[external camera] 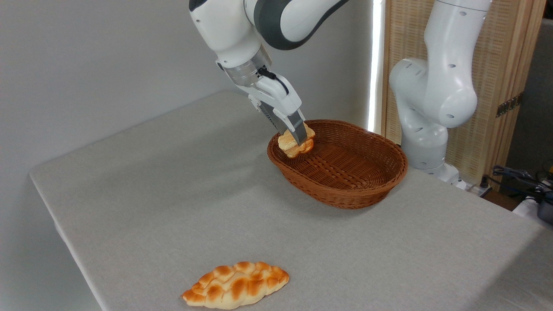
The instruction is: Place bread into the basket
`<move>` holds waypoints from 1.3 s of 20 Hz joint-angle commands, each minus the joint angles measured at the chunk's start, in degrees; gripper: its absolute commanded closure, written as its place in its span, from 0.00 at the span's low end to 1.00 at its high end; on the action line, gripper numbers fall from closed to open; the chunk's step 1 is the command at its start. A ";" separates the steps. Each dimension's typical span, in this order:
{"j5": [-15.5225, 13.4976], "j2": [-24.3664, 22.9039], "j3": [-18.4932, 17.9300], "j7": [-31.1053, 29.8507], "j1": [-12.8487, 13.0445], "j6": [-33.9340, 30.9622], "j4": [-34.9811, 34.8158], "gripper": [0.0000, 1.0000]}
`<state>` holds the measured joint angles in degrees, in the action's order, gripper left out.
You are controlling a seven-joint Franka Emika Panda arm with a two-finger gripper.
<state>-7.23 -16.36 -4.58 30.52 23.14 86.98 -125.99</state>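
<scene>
The bread (pixel 290 145), a small cream roll with golden-orange lumpy edges, hangs tilted just over the left rim of the basket. My gripper (pixel 299 139) is opening around it, one grey finger across its front. The oval brown wicker basket (pixel 345 190) stands on the table at centre right; its woven floor is bare. The roll's far side is hidden behind the finger.
A longer braided golden-brown loaf (pixel 235 285) lies near the table's front edge. The arm's white base (pixel 425 129) stands behind the basket on the right. Cables (pixel 522 179) lie off the table's right corner. A grey wall is behind.
</scene>
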 commanded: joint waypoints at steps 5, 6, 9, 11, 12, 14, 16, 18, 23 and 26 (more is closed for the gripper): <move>-0.50 0.54 -0.08 0.06 0.50 0.47 0.83 0.00; -0.50 0.54 -0.08 0.24 0.50 0.47 1.01 0.00; 0.03 0.36 -0.60 0.24 0.24 0.47 3.46 0.00; 0.12 0.53 -1.04 0.24 -0.20 0.90 6.44 0.00; 0.12 0.62 -1.05 0.33 -0.38 2.13 8.02 0.00; 0.29 0.97 -2.88 0.24 -0.91 7.56 10.58 0.00; 0.38 2.63 -4.90 0.33 -0.99 12.49 12.86 0.00; 0.38 4.92 -7.10 1.11 -0.99 14.35 15.67 0.00; 0.38 10.11 -10.01 8.32 -0.99 15.67 22.28 0.00; 3.70 10.82 -10.54 11.84 -0.99 15.76 22.28 0.00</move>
<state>-6.82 -7.12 -14.31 39.00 21.87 102.59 -105.31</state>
